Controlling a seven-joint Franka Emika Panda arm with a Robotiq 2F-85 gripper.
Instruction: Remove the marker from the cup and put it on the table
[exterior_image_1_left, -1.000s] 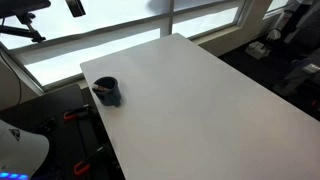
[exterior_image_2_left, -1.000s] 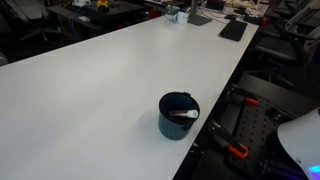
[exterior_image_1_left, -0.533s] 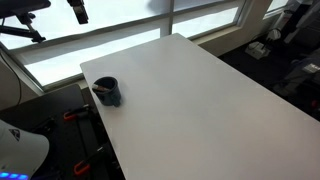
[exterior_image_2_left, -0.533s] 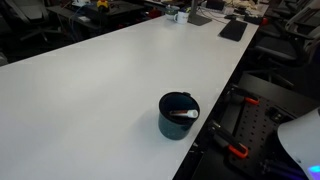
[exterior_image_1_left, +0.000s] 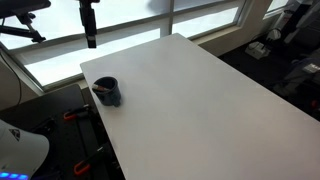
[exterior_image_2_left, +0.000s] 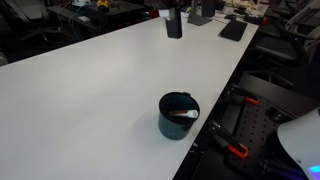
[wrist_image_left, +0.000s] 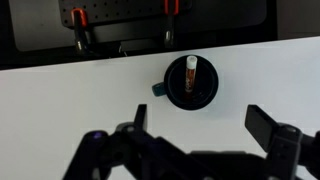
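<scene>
A small dark blue-black cup (exterior_image_1_left: 107, 91) stands near one corner of the white table (exterior_image_1_left: 200, 100), close to its edge. It also shows in an exterior view (exterior_image_2_left: 178, 115) and in the wrist view (wrist_image_left: 190, 82). The reddish-orange marker (wrist_image_left: 190, 72) lies inside the cup, leaning on its wall, and its pale end shows in an exterior view (exterior_image_2_left: 184, 116). My gripper (wrist_image_left: 200, 125) is open and empty. It hangs well above the table, away from the cup, as both exterior views show (exterior_image_1_left: 90, 25) (exterior_image_2_left: 173, 20).
A black frame with red-handled clamps (wrist_image_left: 80, 20) stands just beyond the table edge by the cup. A white rounded robot part (exterior_image_2_left: 300, 140) is close to that corner. A dark flat object (exterior_image_2_left: 233, 30) lies at the table's far end. Windows (exterior_image_1_left: 200, 20) run behind the table.
My gripper has come down and moved further into both exterior views, closer to the table. The cup and marker have not moved.
</scene>
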